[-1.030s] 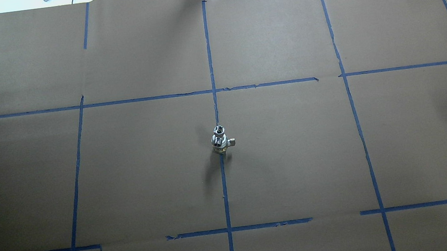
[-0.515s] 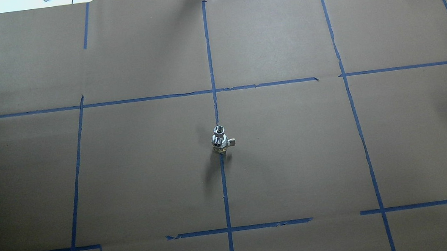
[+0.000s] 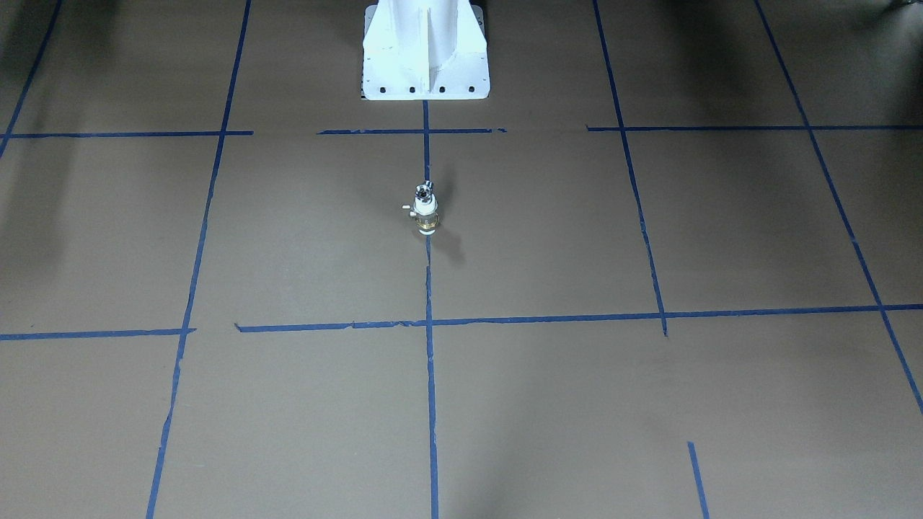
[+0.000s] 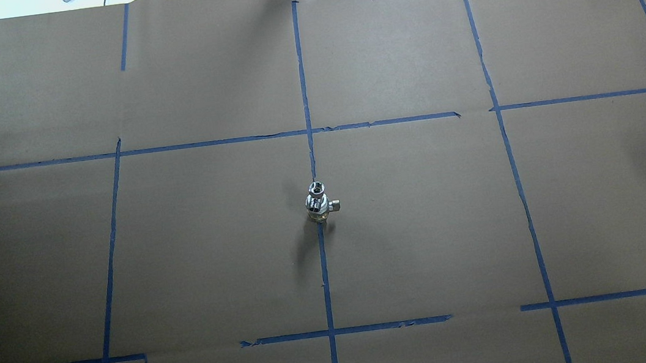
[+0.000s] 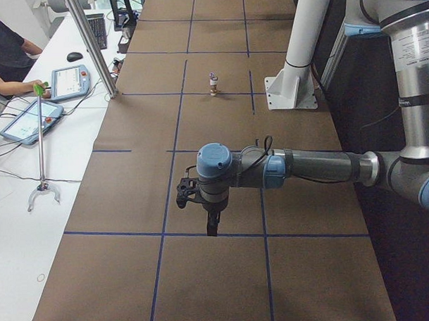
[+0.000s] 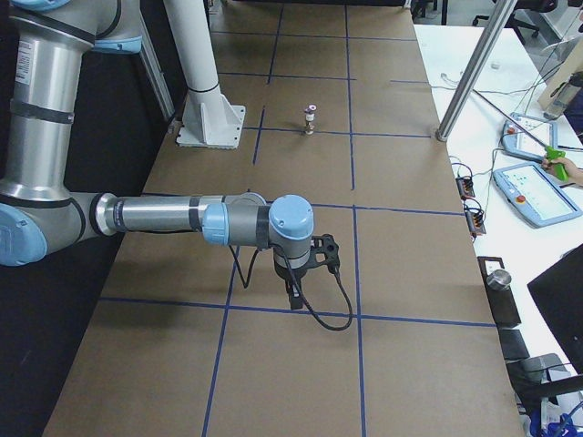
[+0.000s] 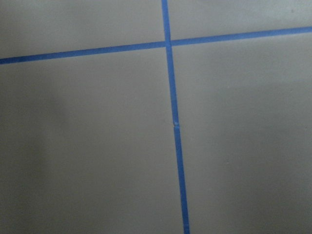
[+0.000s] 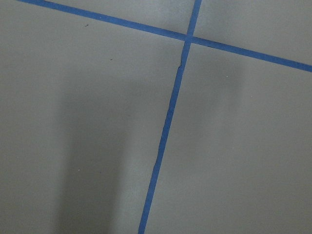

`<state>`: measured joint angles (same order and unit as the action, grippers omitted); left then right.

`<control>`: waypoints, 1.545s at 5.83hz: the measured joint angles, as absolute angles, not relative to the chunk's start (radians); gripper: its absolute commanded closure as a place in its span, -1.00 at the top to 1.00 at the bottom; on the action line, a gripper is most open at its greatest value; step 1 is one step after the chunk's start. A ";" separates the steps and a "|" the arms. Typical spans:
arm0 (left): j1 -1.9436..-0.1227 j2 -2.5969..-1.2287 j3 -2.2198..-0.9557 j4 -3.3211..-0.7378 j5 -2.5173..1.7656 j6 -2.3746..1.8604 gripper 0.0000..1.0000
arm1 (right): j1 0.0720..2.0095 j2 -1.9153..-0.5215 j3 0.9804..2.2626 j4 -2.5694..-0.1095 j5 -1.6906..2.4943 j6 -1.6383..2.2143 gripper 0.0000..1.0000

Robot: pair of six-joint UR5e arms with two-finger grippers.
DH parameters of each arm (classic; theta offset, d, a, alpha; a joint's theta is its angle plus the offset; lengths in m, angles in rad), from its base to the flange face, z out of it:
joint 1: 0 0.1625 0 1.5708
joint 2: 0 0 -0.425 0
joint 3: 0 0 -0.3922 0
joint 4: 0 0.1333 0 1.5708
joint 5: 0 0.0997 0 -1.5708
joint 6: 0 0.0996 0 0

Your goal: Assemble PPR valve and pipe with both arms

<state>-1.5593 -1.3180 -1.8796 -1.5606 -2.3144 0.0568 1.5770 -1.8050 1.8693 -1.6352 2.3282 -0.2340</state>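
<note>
The PPR valve (image 4: pixel 318 211), white with a brass band and a side stem, stands upright on the centre tape line. The shiny silver pipe (image 4: pixel 317 190) sits on its top end. Both also show in the front view, valve (image 3: pixel 426 216) and pipe (image 3: pixel 423 191). Neither arm shows in the overhead or front view. My left gripper (image 5: pixel 212 227) shows only in the exterior left view, pointing down above the table and far from the valve (image 5: pixel 213 87). My right gripper (image 6: pixel 294 296) shows only in the exterior right view, likewise far from it. I cannot tell whether either is open or shut.
The table is covered in brown paper (image 4: pixel 427 224) with a blue tape grid. The white pedestal base (image 3: pixel 425 50) stands at the robot's edge. A metal post (image 5: pixel 91 45), tablets (image 5: pixel 71 81) and an operator are at the far edge. Both wrist views show only paper and tape.
</note>
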 measured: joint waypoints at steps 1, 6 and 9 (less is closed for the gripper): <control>-1.560 -1.308 -1.884 -1.564 -2.321 0.058 1.00 | 1.577 -1.806 1.869 -1.635 2.328 -0.234 1.00; -1.559 -1.303 -1.895 -1.564 -2.335 0.055 1.00 | 1.577 -1.808 1.868 -1.637 2.331 -0.226 1.00; -1.554 -1.322 -1.892 -1.555 -2.335 0.052 1.00 | 1.577 -1.805 1.867 -1.637 2.331 -0.226 1.00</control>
